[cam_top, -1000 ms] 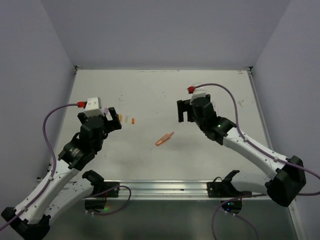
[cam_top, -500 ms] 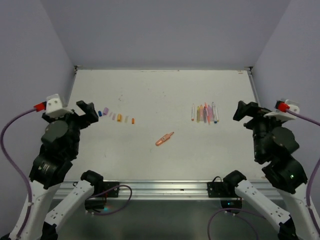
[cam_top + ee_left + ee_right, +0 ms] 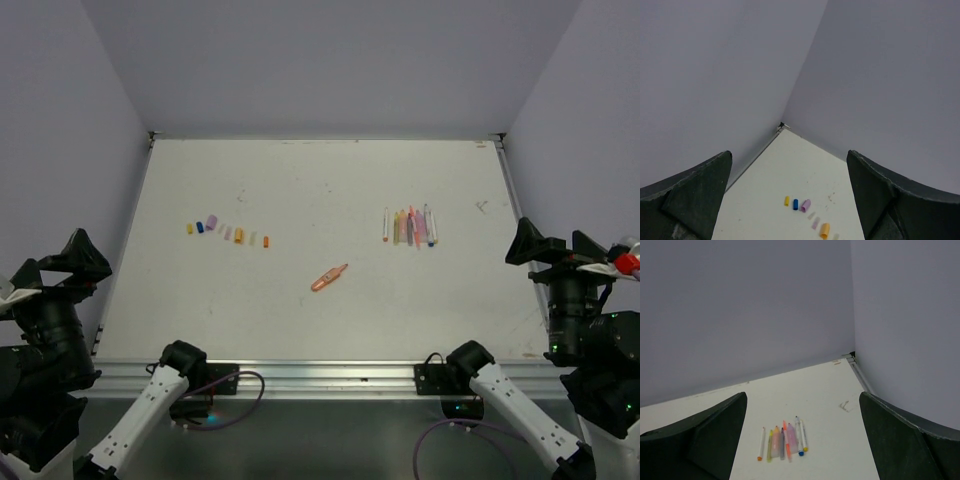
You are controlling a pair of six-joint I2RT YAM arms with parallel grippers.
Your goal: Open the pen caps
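Looks approx done: caps in a row on surface left side, pens lined up right, well apart. Orange pen mid-surface, capped or not, can't tell. Left claw & right claw spread wide, empty.

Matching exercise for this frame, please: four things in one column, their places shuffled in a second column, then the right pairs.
Things
1. pen caps
2. row of pens
3. lone orange pen
4. right gripper

Places
A. alone near the middle of the table
B. by the table's right edge, away from everything, jaws open and holding nothing
C. in a loose line on the table's left part
D. side by side on the table's right part

Pairs: 1-C, 2-D, 3-A, 4-B
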